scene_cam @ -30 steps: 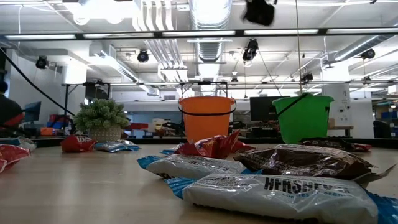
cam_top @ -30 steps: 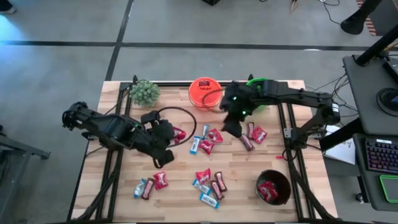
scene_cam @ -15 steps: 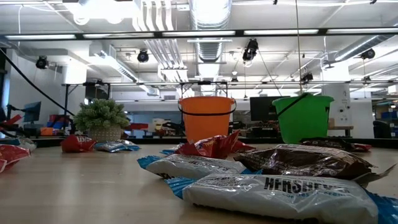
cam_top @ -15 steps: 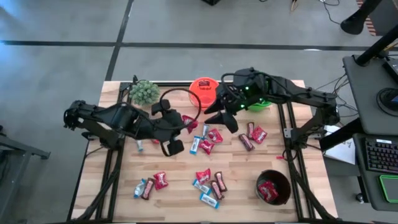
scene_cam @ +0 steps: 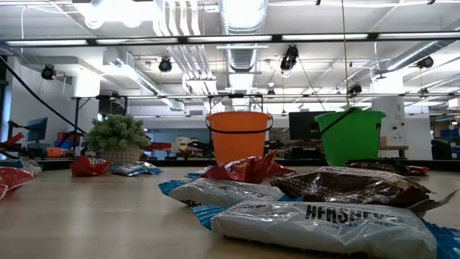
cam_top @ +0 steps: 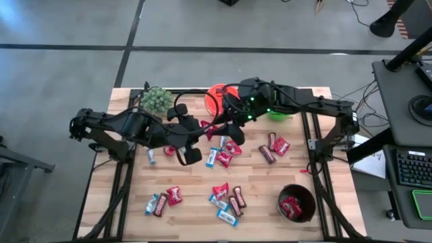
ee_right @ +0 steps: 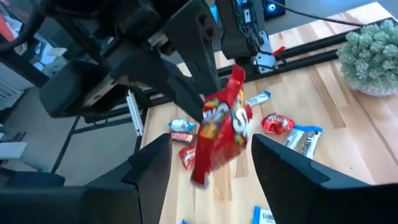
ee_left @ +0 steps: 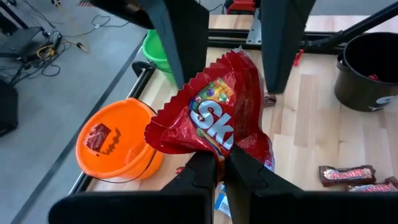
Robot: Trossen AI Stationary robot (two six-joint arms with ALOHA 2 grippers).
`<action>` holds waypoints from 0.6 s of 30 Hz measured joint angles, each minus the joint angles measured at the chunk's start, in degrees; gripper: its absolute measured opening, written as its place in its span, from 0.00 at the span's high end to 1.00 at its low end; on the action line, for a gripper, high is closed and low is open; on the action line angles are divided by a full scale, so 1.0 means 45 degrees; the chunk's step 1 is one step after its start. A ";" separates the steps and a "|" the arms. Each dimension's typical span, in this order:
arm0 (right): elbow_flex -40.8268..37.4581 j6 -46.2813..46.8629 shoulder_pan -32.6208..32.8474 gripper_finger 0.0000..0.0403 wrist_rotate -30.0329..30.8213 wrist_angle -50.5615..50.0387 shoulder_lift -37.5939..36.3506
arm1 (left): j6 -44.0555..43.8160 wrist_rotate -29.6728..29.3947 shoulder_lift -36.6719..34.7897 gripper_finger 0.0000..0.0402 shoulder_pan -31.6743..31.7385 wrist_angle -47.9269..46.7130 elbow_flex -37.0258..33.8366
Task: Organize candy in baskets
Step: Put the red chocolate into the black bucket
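Two tools met above the counter (cam_top: 135, 202) in the high view: the left tool (cam_top: 202, 137) held a red packet (cam_top: 208, 129) beside the orange basket (cam_top: 214, 98), and the right tool (cam_top: 229, 125) hung part open just past it. Half a second before, both had sat farther apart; the green basket (cam_top: 278, 113) was less covered then. Loose candy lay mid-counter, and the black basket (cam_top: 297, 204) held red.

Low view: orange and green baskets stood behind bars; no arms showed, though a gripper's tip had earlier.

Left wrist view: fingers (ee_left: 202, 171) pinched the packet's bottom edge.

Right wrist view: open fingers (ee_right: 149, 168) flanked the packet. A good handover probably needed the right tool to close squarely mid-packet before the left let go.
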 joint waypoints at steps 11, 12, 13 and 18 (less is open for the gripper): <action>0.0826 0.0267 0.0000 0.57 0.0000 0.0266 0.0867 | 0.0205 0.0131 0.0000 1.00 -0.0005 -0.0005 0.0004; 0.0827 0.0311 0.0000 0.61 -0.0001 0.0259 0.0868 | 0.0210 0.0131 0.0000 1.00 -0.0005 -0.0005 0.0004; 0.0827 0.0398 0.0000 0.65 0.0000 0.0259 0.0868 | 0.0219 0.0131 0.0000 1.00 -0.0005 -0.0005 0.0004; 0.0827 0.0718 0.0000 0.86 0.0015 0.0249 0.0868 | 0.0366 0.0130 0.0000 1.00 -0.0010 -0.0011 0.0004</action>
